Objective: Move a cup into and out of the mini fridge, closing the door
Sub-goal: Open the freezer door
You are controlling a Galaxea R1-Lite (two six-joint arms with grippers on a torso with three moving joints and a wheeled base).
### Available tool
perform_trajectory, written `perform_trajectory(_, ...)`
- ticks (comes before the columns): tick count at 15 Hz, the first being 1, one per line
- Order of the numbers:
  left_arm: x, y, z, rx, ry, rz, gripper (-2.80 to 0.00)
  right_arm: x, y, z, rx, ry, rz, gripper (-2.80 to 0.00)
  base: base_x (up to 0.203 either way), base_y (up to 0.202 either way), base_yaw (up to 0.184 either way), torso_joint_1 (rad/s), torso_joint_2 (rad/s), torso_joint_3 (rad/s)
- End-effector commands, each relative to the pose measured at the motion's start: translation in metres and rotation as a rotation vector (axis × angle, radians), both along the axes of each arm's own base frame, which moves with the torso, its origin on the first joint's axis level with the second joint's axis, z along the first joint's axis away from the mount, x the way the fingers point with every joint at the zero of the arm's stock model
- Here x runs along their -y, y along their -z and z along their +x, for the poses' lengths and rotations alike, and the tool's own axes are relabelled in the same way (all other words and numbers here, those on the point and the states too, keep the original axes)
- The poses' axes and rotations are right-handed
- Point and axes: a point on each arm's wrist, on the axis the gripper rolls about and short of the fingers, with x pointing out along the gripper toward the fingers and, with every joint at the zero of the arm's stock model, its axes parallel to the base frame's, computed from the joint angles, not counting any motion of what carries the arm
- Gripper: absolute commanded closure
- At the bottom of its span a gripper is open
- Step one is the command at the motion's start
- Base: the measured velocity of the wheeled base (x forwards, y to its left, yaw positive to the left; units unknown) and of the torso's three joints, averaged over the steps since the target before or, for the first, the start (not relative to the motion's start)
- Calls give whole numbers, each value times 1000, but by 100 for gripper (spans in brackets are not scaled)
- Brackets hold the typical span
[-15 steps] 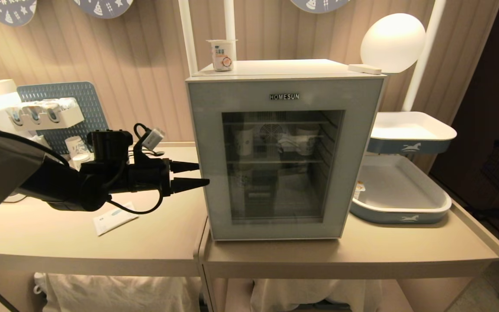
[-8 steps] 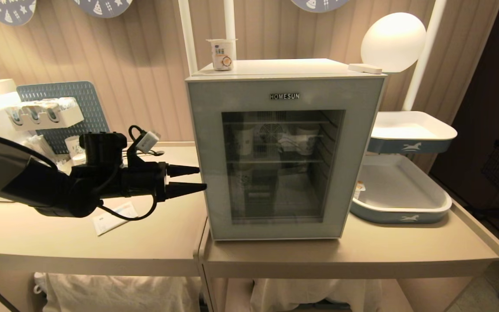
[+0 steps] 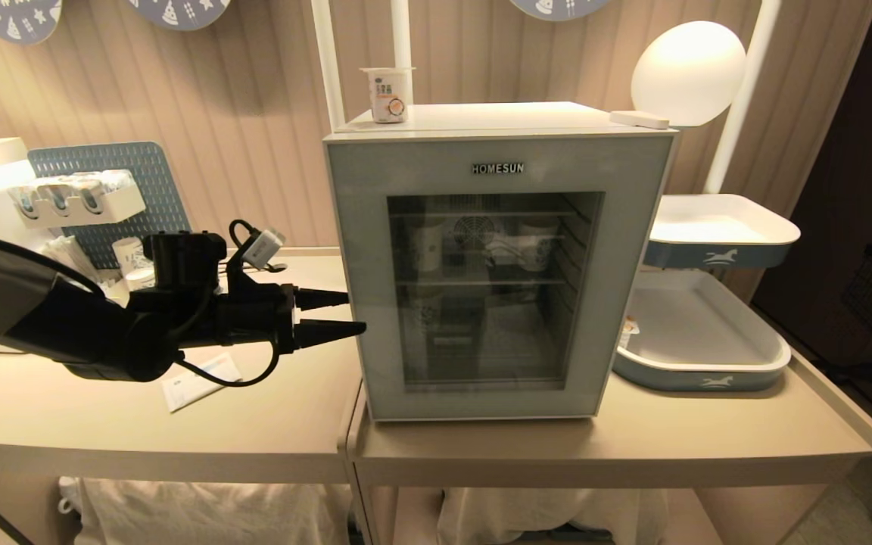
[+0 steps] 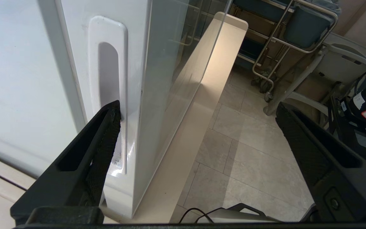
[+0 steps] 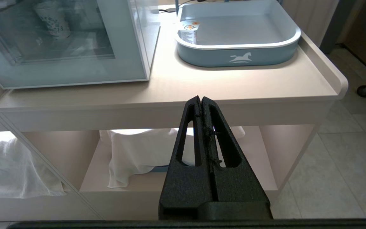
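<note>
Head view: one left gripper (image 3: 345, 314), fingers spread apart, is held level at the mini fridge (image 3: 496, 261)'s side, its door (image 3: 493, 288) shut. Two beige tables (image 3: 179, 424) are pushed together. One cup (image 3: 388, 94) is seen above, atop the fridge; another pot (image 5: 187, 31) lies in the tray (image 5: 237, 51). The right gripper (image 5: 201, 101) is pressed together.

tabletop (image 3: 633, 443): beige, two joined sections, raised rim at right | right section: fridge (image 3: 496, 272), closed; blue-white tray (image 3: 701, 371) just beside it on the right | left section: flat white packet (image 3: 197, 382); paper cups (image 3: 132, 257) at the back
</note>
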Motion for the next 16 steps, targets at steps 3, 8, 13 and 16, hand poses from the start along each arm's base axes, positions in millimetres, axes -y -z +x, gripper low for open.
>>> perform_trajectory(3,7,3,1,-4,25,-3,-280,0,0,0,-2,-1,0,0,0,0,0,0,0,0)
perform_trajectory(8,4,-9,-19,3,28,-5,-280,0,0,0,-4,0,-1,0,0,0,0,0,0,0)
perform_trajectory(13,4,-23,-45,24,38,-6,-280,0,0,0,-3,0,-1,0,0,0,0,0,0,0)
perform_trajectory(16,3,-31,-68,36,45,-6,-280,0,0,0,-4,0,-1,0,0,0,0,0,0,0)
